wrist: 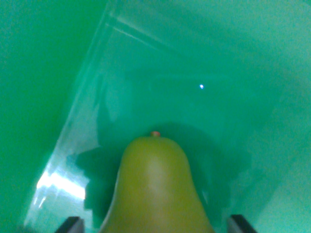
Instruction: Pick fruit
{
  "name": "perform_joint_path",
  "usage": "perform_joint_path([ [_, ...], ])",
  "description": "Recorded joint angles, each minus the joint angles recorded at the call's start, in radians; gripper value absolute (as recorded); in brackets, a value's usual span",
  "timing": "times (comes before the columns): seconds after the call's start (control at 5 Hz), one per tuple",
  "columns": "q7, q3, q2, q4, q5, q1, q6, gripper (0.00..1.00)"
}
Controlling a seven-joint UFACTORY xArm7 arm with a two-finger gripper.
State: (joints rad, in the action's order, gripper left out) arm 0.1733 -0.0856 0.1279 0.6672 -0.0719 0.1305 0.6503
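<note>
A yellow-green pear fills the lower middle of the wrist view, its narrow end with a small reddish tip pointing away from the camera. My gripper holds it by its wide part. Only the dark tips of the fingers show, at the bottom corners on either side of the fruit. The exact contact lies below the frame edge. The pear hangs over the green floor of a bin and casts a broad dark shadow around itself.
The bin's green wall rises steeply along the wrist view's left, with a glossy seam running diagonally from upper middle to lower left. A bright glare patch lies at the lower left and a small light spot on the floor.
</note>
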Motion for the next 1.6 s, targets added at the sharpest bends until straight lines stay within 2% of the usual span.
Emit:
perform_joint_path([
  [1.0, 0.002, 0.0, -0.009, 0.012, 0.0015, 0.0, 0.022, 1.0],
  [1.2, 0.003, 0.0, -0.018, 0.023, 0.0028, -0.0001, 0.041, 1.0],
  [1.4, 0.003, 0.0, -0.018, 0.023, 0.0028, -0.0001, 0.041, 1.0],
  [1.6, 0.005, 0.0, -0.029, 0.037, 0.0045, -0.0001, 0.066, 1.0],
])
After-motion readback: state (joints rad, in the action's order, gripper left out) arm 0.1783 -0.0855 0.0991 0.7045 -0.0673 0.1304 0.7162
